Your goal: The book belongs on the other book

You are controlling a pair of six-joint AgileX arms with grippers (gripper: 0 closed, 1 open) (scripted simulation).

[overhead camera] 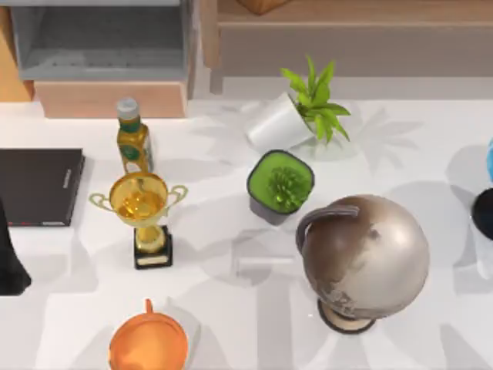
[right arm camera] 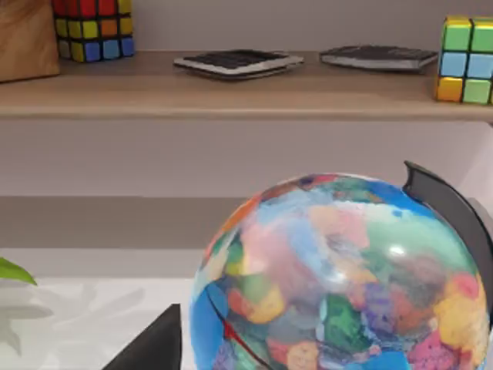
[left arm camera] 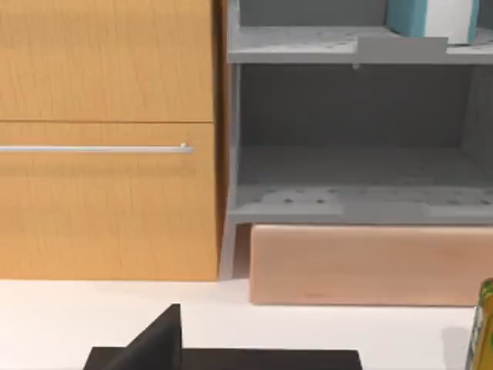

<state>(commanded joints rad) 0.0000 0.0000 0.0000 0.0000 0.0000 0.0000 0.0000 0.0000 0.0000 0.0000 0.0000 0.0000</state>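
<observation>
The book (left arm camera: 428,17), light blue-teal with white page edges, stands on the upper grey shelf of the cabinet in the left wrist view, cut off by the picture's edge. The other book (overhead camera: 40,187), thin and black with pale lettering along one edge, lies flat at the table's left side; its far edge also appears in the left wrist view. My left arm (overhead camera: 11,262) sits at the table's left edge, just in front of the black book, with a dark part of my left gripper (left arm camera: 154,345) over that book. My right gripper (right arm camera: 152,348) is beside a colourful globe (right arm camera: 339,281).
A grey open cabinet (overhead camera: 100,46) with a wooden base stands at the back left. On the table are an oil bottle (overhead camera: 132,140), a gold trophy (overhead camera: 143,216), an orange cup (overhead camera: 148,347), a green potted plant (overhead camera: 281,185), a tipped white pot (overhead camera: 276,122) and a brown globe (overhead camera: 362,258).
</observation>
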